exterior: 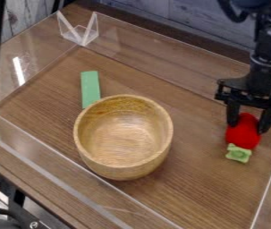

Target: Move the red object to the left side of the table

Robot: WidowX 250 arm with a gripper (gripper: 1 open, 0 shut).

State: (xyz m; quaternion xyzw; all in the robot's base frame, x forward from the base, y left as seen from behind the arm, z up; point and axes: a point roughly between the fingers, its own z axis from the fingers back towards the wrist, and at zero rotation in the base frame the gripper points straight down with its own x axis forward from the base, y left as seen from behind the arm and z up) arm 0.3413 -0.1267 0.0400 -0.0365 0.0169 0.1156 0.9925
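On the desk point(54, 98), a wooden bowl point(124, 135) sits mid-surface; near the right edge the hand point(252, 116) points straight down, its fingers narrowed around the red object point(241, 134) directly beneath, leafy end toward the front edge.

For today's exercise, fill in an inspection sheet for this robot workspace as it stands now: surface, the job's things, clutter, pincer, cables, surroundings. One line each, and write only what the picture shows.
Surface: brown wood-grain table, edged by clear acrylic walls.
Job's things: red object on the right side of the table, its light green leafy end toward the camera; not yet on the left side.
Clutter: wooden bowl near the middle, empty; flat green strip lying behind it to the left; clear folded stand in the far left corner.
Pincer: pincer points down, fingers on either side of the red object's top; a firm grip cannot be confirmed.
Cables: a black cable in the bottom-left corner of the picture.
Surroundings: dark fabric behind the far wall.
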